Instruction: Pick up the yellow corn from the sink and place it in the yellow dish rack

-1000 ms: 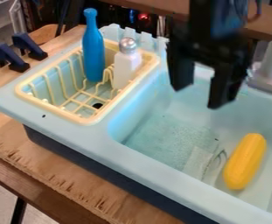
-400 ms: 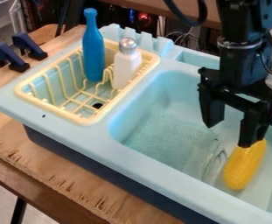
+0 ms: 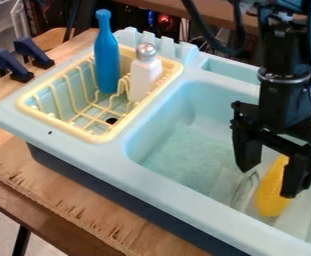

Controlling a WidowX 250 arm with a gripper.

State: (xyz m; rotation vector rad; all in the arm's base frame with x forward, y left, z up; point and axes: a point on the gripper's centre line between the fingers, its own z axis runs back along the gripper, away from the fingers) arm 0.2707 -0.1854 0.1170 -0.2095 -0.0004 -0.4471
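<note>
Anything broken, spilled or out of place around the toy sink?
One thing: the wooden board in front of the sink has a chipped, splintered-looking front edge. No spill visible. The blue bottle and white shaker stand upright in the rack; the yellow corn lies in the basin.

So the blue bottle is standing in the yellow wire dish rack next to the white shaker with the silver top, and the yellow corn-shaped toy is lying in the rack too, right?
Not quite: the camera view shows the yellow corn-shaped toy lying in the light-blue sink basin.
</note>
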